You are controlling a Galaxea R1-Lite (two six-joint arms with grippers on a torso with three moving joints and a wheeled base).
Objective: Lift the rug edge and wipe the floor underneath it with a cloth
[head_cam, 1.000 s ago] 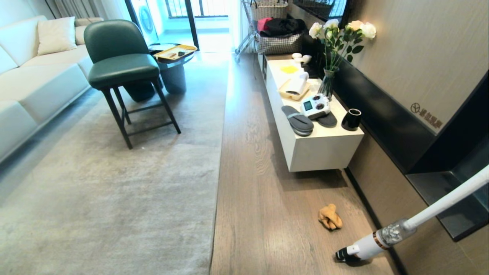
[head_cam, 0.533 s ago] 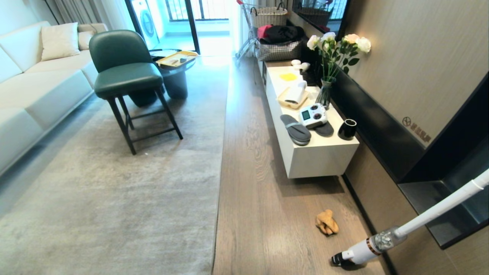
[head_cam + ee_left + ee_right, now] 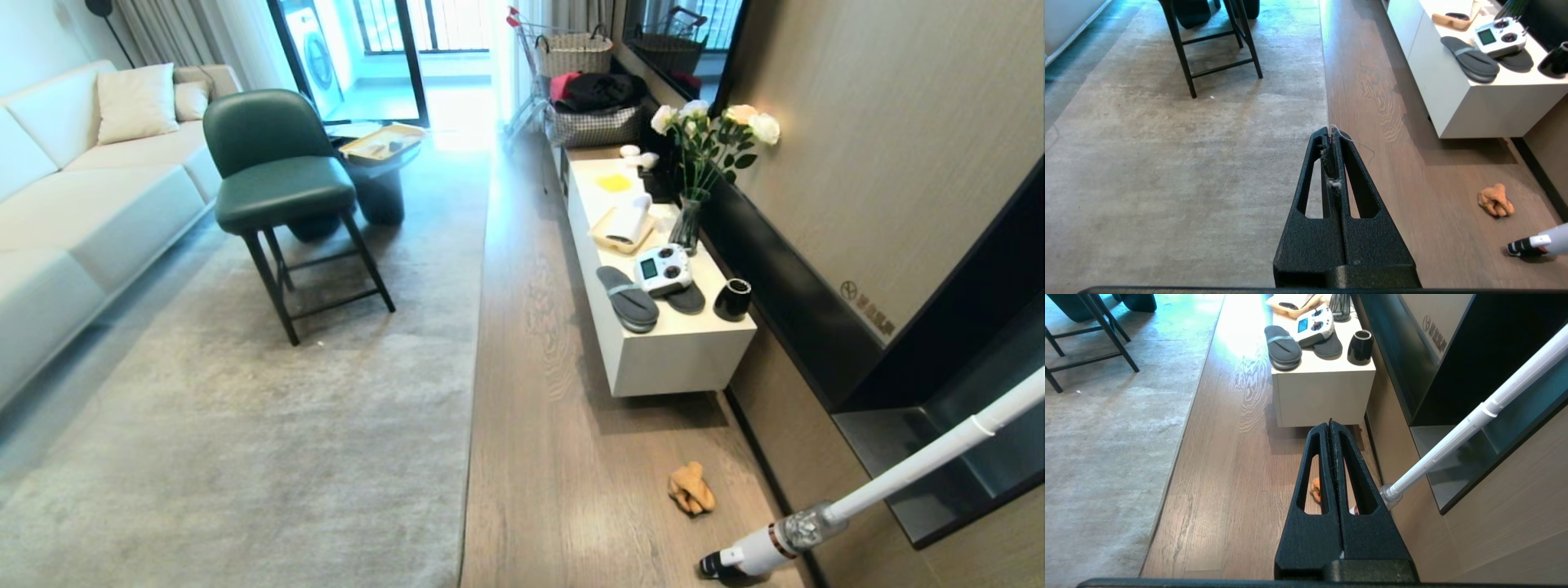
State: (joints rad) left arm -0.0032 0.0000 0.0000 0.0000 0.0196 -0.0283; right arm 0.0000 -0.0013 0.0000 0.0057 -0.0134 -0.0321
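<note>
The floor (image 3: 531, 343) is brown wood-grain planking running as a strip between the pale grey rug (image 3: 245, 425) and a white cabinet (image 3: 678, 359). The rug edge (image 3: 472, 367) lies flat on the planks, straight along the strip on the side away from the cabinet. The cloth (image 3: 691, 490), a crumpled orange-tan rag, lies on the bare planks just past the cabinet's near end, well apart from the rug. A white stick vacuum (image 3: 775, 543) rests its dark head on the planks near the cloth, on the side farther from the cabinet. On the rug, across the strip from the cabinet, stands a green chair (image 3: 282, 188) on dark legs.
</note>
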